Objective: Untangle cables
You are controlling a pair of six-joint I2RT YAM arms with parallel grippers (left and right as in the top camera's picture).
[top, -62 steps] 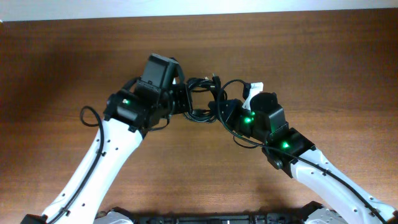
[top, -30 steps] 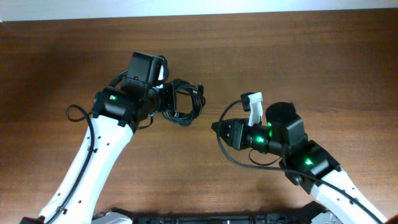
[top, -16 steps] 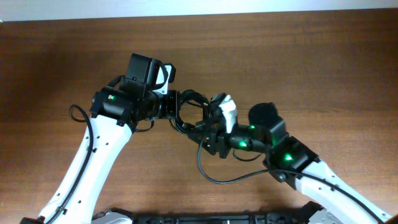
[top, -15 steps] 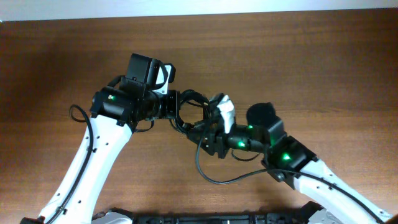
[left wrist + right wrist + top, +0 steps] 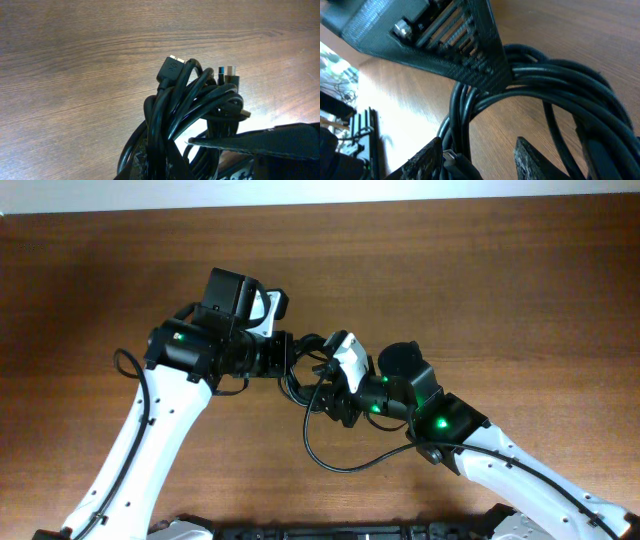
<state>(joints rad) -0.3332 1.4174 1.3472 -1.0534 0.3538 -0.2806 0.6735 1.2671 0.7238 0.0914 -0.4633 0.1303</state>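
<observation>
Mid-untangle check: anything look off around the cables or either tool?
Nothing damaged. The cables are one tight coil pinched in the shut left tool, plugs jutting from the top. The right tool is open with strands running between its fingers. The right arm's own wire sags in a loop beside the coil, a possible snag.
</observation>
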